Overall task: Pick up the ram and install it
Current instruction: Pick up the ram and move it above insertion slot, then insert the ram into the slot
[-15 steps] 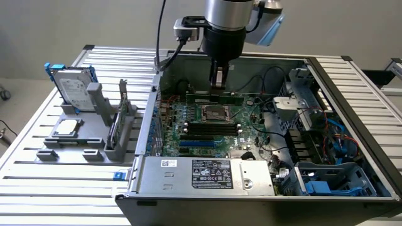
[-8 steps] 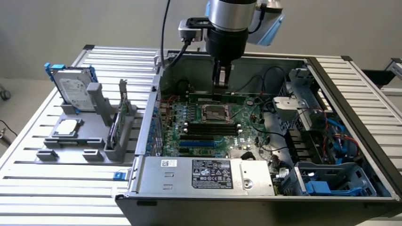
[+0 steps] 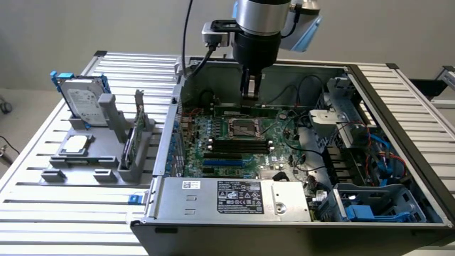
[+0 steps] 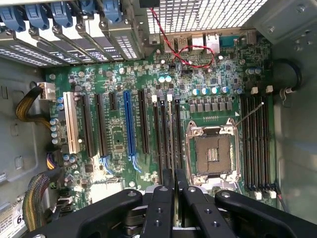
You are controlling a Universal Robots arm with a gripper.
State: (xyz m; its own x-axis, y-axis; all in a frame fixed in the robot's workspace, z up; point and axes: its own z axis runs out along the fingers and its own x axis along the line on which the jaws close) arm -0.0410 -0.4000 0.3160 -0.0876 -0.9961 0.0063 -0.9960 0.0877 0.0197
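My gripper [image 3: 250,98] hangs inside the open computer case [image 3: 167,133], low over the green motherboard [image 3: 284,152]. Its fingers are shut on the ram [image 3: 245,111], a long narrow green stick that lies level just under the fingertips, in line with the black memory slots [image 3: 242,144]. From the wrist, my gripper [image 4: 174,174] has its two black fingers pressed close together. The ram [image 4: 171,139] runs edge-on out from them as a thin strip. It sits above the slots [image 4: 163,134] beside the empty silver processor socket [image 4: 213,153]. I cannot tell whether it touches a slot.
A grey fixture [image 3: 78,170] left of the case holds a hard drive [image 3: 82,98], a square silver chip [image 3: 76,144] and a green card with a metal bracket [image 3: 138,133]. The power supply [image 3: 235,197] fills the case front. Drive bays and cables [image 3: 370,154] crowd the exterior view's right.
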